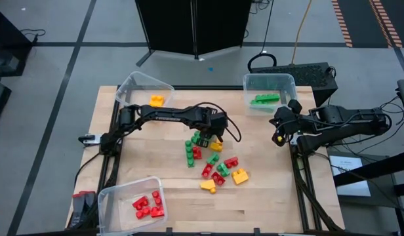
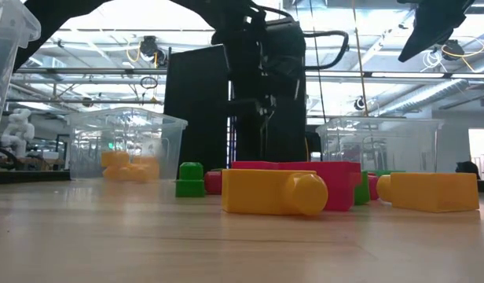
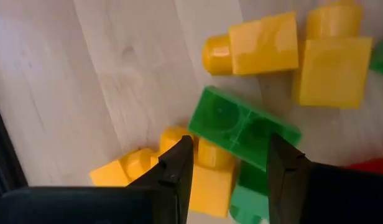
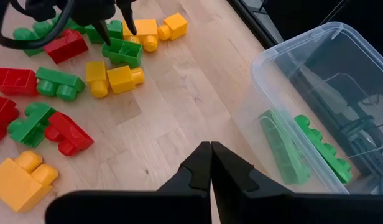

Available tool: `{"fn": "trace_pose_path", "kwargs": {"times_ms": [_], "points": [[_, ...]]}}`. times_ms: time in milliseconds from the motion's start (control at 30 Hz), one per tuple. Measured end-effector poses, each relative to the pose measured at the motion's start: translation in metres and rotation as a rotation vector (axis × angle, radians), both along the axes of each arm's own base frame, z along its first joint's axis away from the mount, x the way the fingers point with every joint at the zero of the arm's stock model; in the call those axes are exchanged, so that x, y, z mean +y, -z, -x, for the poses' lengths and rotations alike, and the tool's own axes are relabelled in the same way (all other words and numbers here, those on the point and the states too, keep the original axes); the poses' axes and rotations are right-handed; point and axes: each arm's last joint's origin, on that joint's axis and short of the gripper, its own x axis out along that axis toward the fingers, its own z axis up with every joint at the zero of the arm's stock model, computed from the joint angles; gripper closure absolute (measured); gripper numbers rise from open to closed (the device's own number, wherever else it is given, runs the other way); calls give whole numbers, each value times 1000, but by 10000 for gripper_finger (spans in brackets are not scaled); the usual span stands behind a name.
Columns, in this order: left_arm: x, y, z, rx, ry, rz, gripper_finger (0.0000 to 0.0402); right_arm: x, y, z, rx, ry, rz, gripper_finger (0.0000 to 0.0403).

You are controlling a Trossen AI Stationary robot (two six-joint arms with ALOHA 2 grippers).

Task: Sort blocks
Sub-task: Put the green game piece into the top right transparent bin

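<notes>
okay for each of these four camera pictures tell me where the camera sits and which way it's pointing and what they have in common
High view: overhead, looking straight down at the table; both arms show.
Low view: at tabletop height, facing level across blocks into the room; arms hang from above.
Left wrist view: on the left arm, looking down past the left gripper closing around a green block.
Right wrist view: on the right arm, past the shut right gripper.
Shared: both wrist views show that green block.

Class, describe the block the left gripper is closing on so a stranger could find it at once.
Start at the pile of blocks in the middle of the wooden table and find the left gripper at its upper edge. Between its fingers lies a green block, hollow underside up, resting tilted on yellow blocks; its neighbours show studs instead.
</notes>
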Motion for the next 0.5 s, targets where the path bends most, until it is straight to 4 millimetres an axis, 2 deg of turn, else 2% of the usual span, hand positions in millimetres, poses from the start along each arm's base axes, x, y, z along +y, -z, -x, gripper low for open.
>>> {"fn": "trace_pose_path", "kwargs": {"times_ms": [500], "points": [[-1,15,-4,29,40,10,304,0,1,1,13,1,1,397]]}}
